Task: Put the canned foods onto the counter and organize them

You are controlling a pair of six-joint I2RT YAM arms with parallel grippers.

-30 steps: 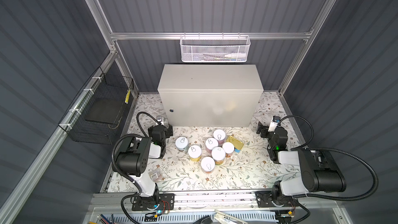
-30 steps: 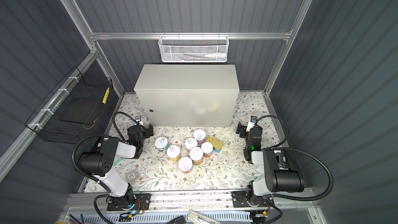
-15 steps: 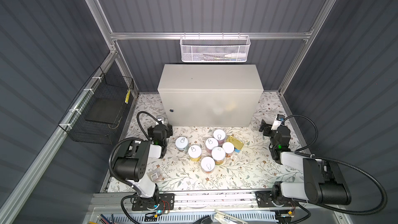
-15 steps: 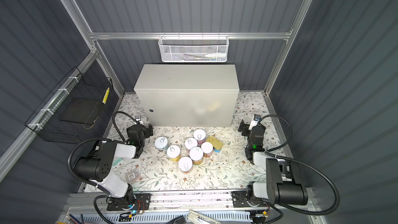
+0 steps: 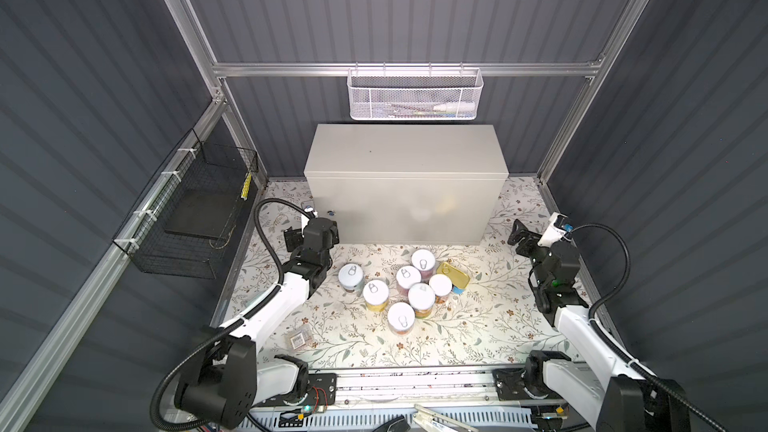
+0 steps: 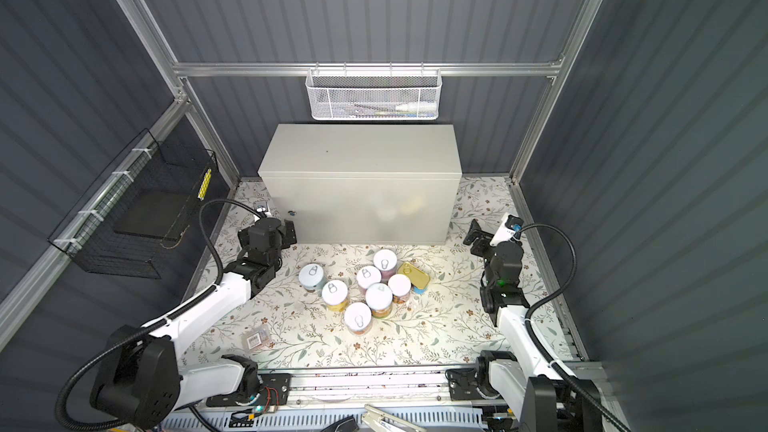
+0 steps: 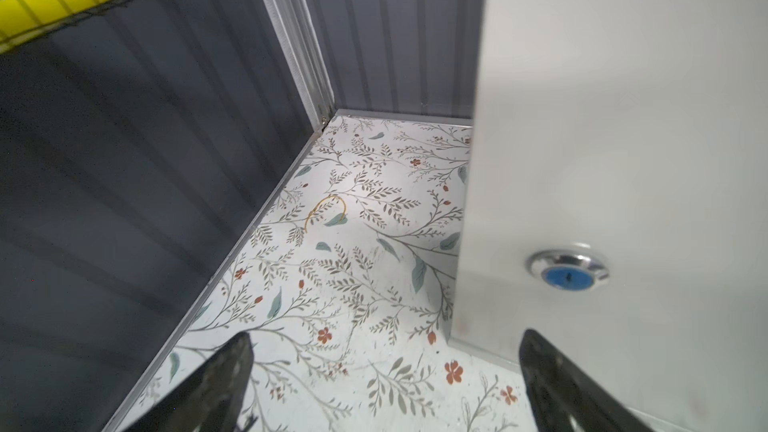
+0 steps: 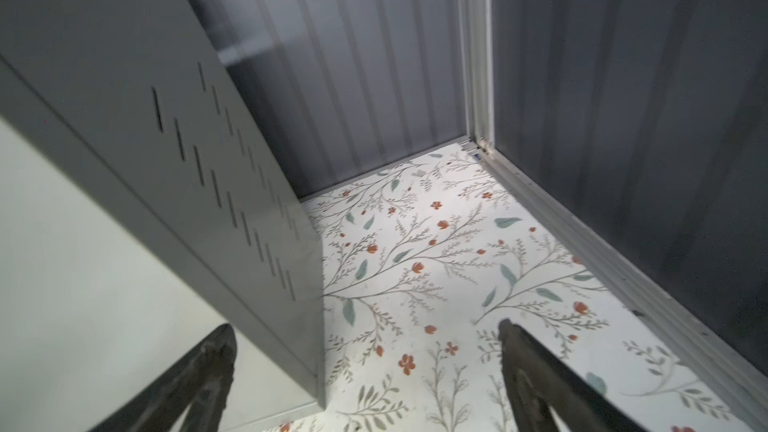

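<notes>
- We see the counter (image 5: 407,160) at 12 o'clock on the mat (image 5: 490,326), with its back to the rear wall and its lock (image 7: 567,270) low on the front, toward the 9 o'clock end.
- The cans (image 5: 421,296) are seven round ones with pale pull-tab tops. They stand upright in a cluster on the mat, at 6 o'clock of the counter's front face and apart from it.
- Six of them crowd close together, and we cannot tell which ones touch. The seventh, with a bluish label, stands at the cluster's 9 o'clock edge, just beside a yellow-labelled one.
- The tin (image 5: 454,274) is gold and rectangular. It lies at the cluster's 3 o'clock edge, just beside the cans, and something blue that we cannot identify shows at its near corner.
- The left gripper (image 7: 384,338) hangs at 9 o'clock of the cluster, near the counter's front corner on that side. Its fingers (image 7: 220,380) are spread wide with nothing between them, and we see no contact with the counter.
- The right gripper (image 8: 365,328) hangs at 3 o'clock, well apart from the cans, near the counter's other front corner and facing its slotted side panel. Its fingers (image 8: 528,371) are also spread wide and hold nothing.
- A small clear packet (image 5: 300,337) lies on the mat at 7 o'clock of the cluster, near the left arm.
- A white basket (image 5: 415,97) hangs from the rail at 12 o'clock above the counter, and a black basket (image 5: 166,261) hangs on the wall at 9 o'clock.
</notes>
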